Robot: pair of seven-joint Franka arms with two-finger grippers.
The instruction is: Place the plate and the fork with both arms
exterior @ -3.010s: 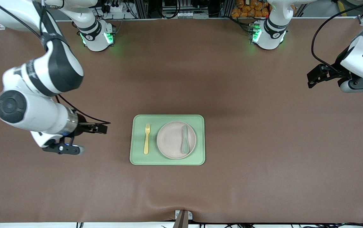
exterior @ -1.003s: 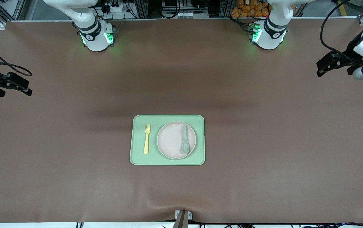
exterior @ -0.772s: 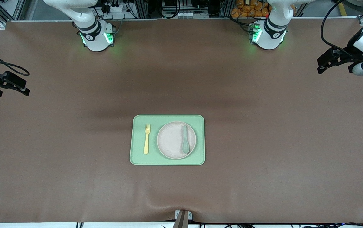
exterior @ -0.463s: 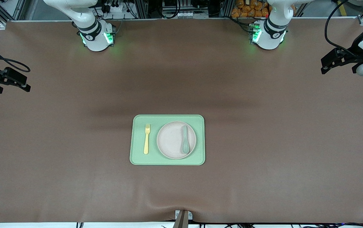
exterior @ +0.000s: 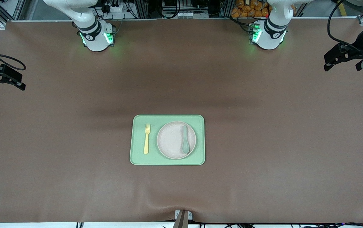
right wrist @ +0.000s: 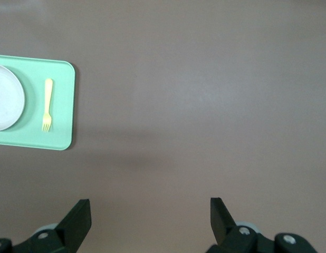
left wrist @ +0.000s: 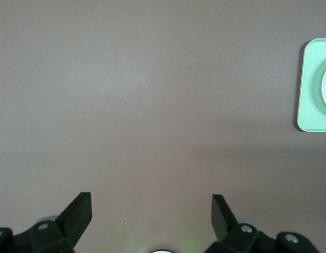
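Sitting on your rectangular light-green tray (exterior: 137,158): round speckled beige plastic plate (exterior: 171,141), pale-yellow plastic fork (exterior: 146,138) beside it, grey-green spoon (exterior: 184,139) on plate. Left gripper (exterior: 335,60) and right gripper (exterior: 0,79) spread wide, empty, over brown table ends.

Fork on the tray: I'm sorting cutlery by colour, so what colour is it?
Pale yellow; the fork shows best in the right wrist view.
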